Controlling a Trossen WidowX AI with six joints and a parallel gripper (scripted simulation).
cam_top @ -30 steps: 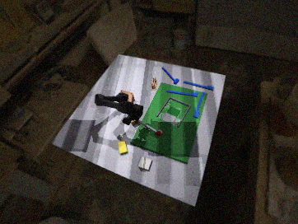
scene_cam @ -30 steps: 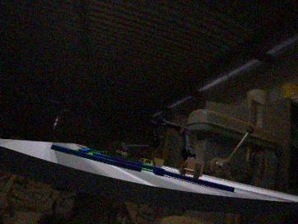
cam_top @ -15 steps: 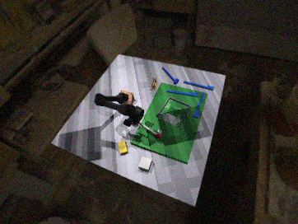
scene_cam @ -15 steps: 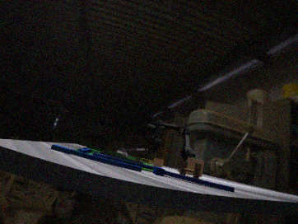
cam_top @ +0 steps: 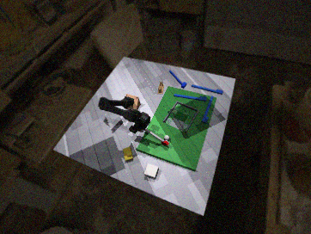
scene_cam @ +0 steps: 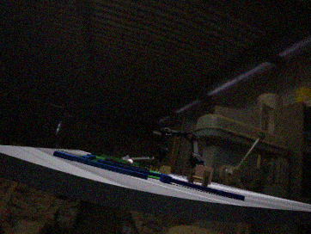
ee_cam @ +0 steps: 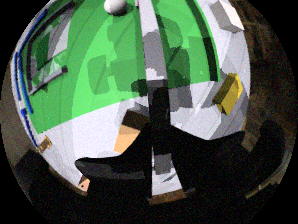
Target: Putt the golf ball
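My gripper is shut on the red putter's dark handle, low beside the green mat. The putter's pale shaft slants down over the green mat. Its red head is low at the mat, right beside the white golf ball; whether they touch I cannot tell. The head is almost wholly cut off in the wrist view. The raised green is a darker square inside a dark frame, farther back on the mat.
Several blue sticks lie on and beyond the mat's far side. A yellow block and a white block lie off its near edge. A small wooden figure, an orange block and a tan block are nearby.
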